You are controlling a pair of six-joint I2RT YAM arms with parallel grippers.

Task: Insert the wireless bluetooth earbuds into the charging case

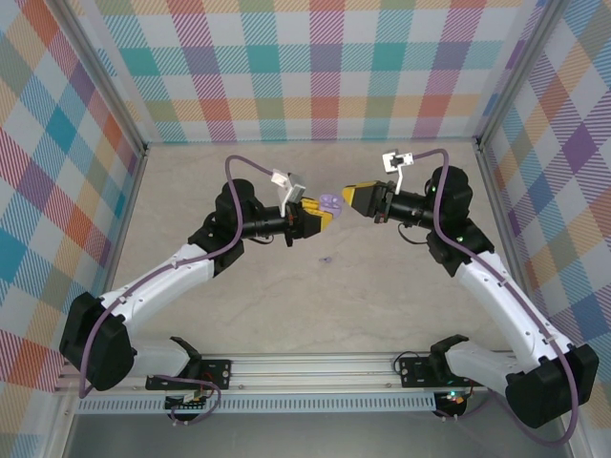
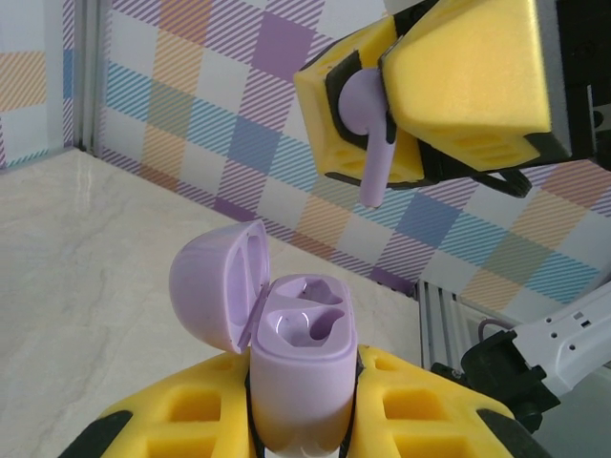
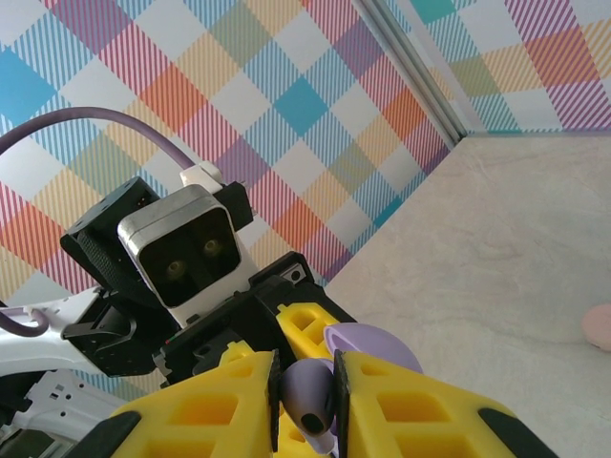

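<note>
So far, you have the set-up for the first insertion but not the insertion itself. Your left fingers (image 2: 401,405) are closed tight on the body of the lilac charging case (image 2: 301,372). They hold it upright above the counter (image 2: 86,267), with its lid (image 2: 215,286) swung open to the left and the two wells facing up. Your right fingers (image 2: 439,95) are pinched on one lilac earbud (image 2: 368,124), stem pointing down. It hangs above the case and a little to its right, clear of the rim and not touching. In the right wrist view the earbud sits between those fingers, with the open lid just beyond it.

From above, the two arms meet near the middle of the counter with the case between them. A second small lilac piece (image 1: 327,259) lies on the counter on the near side of the case. It is probably the other lilac earbud, so that one is left to fetch. A pale pink shape (image 3: 600,326) shows on the counter at the right edge of the right wrist view, too cropped to name.

Both wells look hollow, though you cannot be sure from these angles. Judged from that, you are early in the task. The held earbud needs lining up over a well and lowering stem-first, and then the loose piece needs collecting.
</note>
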